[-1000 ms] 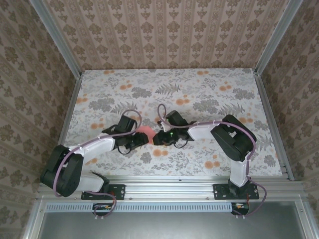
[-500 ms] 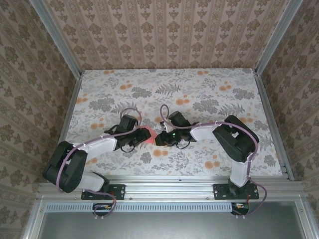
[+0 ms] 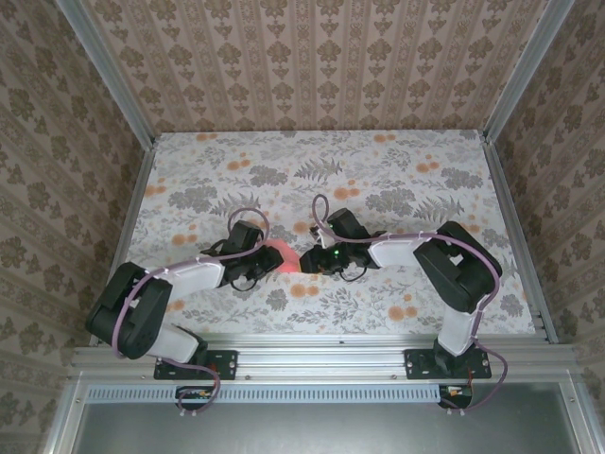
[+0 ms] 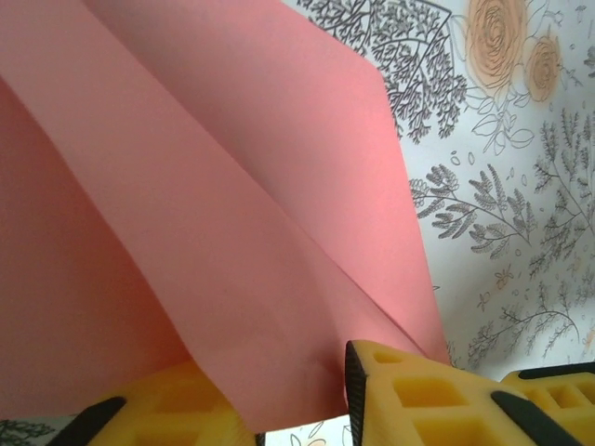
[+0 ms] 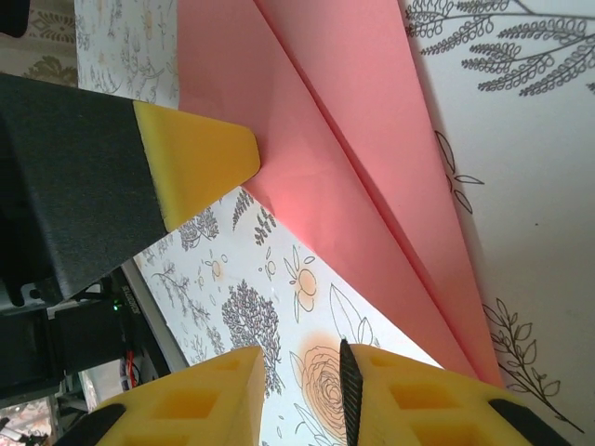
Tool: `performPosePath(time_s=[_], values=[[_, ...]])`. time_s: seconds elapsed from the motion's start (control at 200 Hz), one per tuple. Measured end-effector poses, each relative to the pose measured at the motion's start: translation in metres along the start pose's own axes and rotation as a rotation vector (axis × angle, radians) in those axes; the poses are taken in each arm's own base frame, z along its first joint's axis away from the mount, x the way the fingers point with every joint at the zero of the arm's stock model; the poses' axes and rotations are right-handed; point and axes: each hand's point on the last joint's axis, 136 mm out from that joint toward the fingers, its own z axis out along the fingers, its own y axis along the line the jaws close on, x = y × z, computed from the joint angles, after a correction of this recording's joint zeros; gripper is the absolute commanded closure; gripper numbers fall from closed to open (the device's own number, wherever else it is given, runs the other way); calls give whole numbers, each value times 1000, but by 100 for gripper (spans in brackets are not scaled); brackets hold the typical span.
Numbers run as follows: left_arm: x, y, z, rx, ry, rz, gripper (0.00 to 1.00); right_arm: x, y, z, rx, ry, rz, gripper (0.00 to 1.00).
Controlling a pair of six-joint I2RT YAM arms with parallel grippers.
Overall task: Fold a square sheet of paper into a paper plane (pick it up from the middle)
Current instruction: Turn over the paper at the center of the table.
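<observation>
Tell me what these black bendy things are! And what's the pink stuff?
They are two robot arms, a left arm and a right arm, bolted at the near edge of a flowery table. One picture looks down from above. The other two come from little cameras on the wrists, so you see each arm's yellow fingers up close. The pink thing is a sheet of paper, already creased, between the two arms. It runs down between the fingers of the left hand; whether they pinch it, I can't tell. The right hand has its fingers a little apart at the paper's edge.
</observation>
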Motion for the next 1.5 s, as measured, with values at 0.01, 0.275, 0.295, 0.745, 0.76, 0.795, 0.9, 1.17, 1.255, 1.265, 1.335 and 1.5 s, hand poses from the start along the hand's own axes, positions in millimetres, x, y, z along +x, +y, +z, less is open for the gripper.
performPosePath(time_s=[0.01, 0.275, 0.295, 0.745, 0.76, 0.795, 0.9, 1.17, 1.255, 1.265, 1.335, 1.5], values=[[0, -1, 0, 2, -1, 1, 75, 0, 0, 0, 0, -1, 0, 70], [-8, -2, -1, 18, -23, -10, 89, -6, 6, -7, -17, -24, 21, 69], [-9, -2, -1, 19, -24, -11, 90, -7, 6, -8, -20, -29, 22, 70], [-24, -31, -26, 158, -20, 75, 99, -34, 28, -27, -137, -86, 51, 61], [-24, -34, -27, 170, -18, 86, 99, -35, 29, -27, -142, -85, 48, 60], [-25, -40, -31, 192, -14, 106, 99, -37, 31, -28, -151, -83, 42, 59], [-27, -56, -40, 256, -2, 152, 99, -48, 39, -30, -178, -87, 14, 55], [-26, -81, -54, 377, 52, 239, 100, -59, 31, -28, -213, -64, 20, 52], [-22, -83, -56, 403, 74, 252, 100, -59, 29, -28, -219, -55, 25, 52], [-22, -84, -57, 406, 77, 254, 100, -59, 29, -28, -220, -55, 25, 52], [-20, -85, -58, 420, 89, 262, 100, -59, 33, -28, -241, -49, 17, 53], [-17, -87, -58, 441, 112, 274, 100, -63, 48, -33, -319, -60, -5, 54]])
